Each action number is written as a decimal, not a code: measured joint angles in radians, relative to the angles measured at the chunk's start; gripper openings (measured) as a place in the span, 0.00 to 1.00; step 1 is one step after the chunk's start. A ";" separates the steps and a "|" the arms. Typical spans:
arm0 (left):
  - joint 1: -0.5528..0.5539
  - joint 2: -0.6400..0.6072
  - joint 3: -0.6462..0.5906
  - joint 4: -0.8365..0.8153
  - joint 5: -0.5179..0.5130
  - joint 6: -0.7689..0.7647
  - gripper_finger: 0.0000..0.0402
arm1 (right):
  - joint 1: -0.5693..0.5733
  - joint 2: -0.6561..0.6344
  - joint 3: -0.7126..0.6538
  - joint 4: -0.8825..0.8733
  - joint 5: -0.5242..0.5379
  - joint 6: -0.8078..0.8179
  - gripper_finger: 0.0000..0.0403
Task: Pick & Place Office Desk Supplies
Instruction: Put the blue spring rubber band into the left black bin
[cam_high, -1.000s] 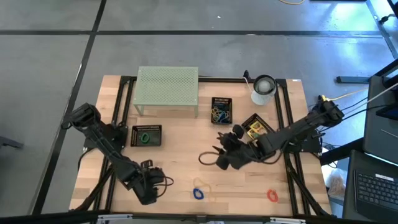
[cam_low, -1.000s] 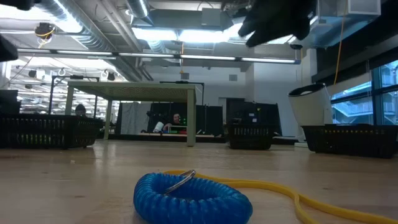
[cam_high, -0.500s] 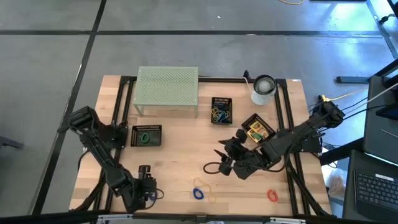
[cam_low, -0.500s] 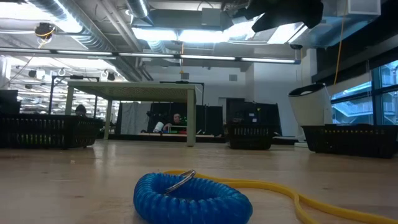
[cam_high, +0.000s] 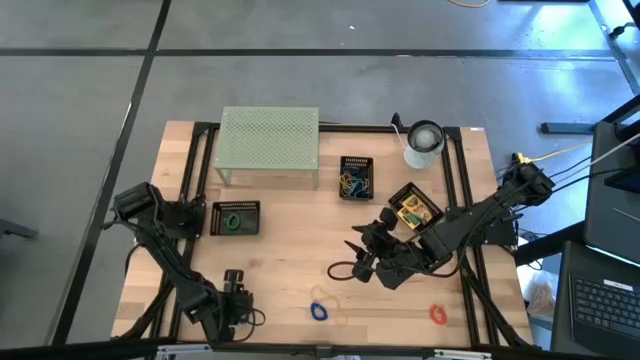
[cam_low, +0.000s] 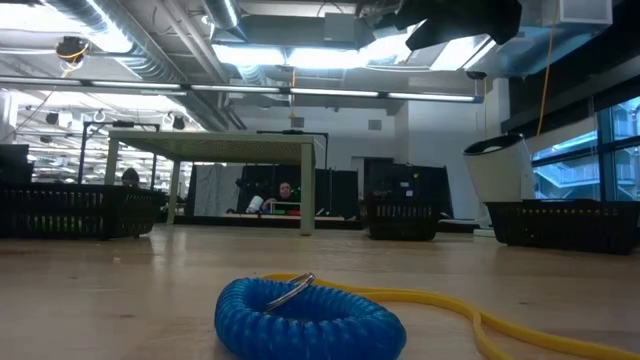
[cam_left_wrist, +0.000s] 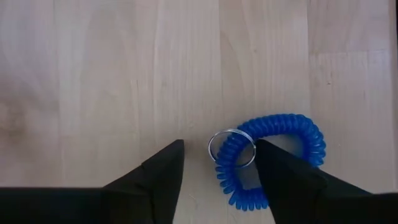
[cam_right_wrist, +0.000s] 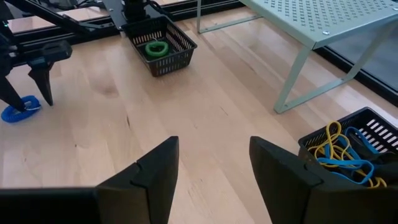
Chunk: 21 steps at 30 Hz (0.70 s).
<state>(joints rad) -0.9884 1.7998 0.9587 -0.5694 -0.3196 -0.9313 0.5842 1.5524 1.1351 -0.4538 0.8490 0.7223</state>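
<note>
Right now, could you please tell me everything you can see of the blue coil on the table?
The blue coil is a springy plastic spiral bent into a closed loop, with a thin metal key ring at one end. It lies flat on the bare wood near the table's front edge. The left claw is open right at it, a finger overlapping the loop's edge.

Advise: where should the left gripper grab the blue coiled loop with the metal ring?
Probably straight down across the coil arc of the blue coiled plastic loop beside its metal split ring. It lies flat on the wooden table; the open left gripper straddles the ring end.
</note>
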 joint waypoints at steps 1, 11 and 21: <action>0.000 -0.001 0.000 0.001 0.001 0.000 0.45 | 0.000 0.000 0.000 0.000 0.000 0.000 0.49; 0.002 0.001 0.000 -0.010 -0.033 0.018 0.06 | 0.000 0.000 0.000 -0.003 0.031 -0.001 0.49; 0.022 -0.047 0.074 0.000 -0.330 0.241 0.07 | -0.001 0.000 0.000 -0.004 0.034 -0.002 0.49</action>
<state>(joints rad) -0.9667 1.7529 1.0327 -0.5696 -0.6499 -0.6901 0.5835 1.5528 1.1351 -0.4576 0.8825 0.7208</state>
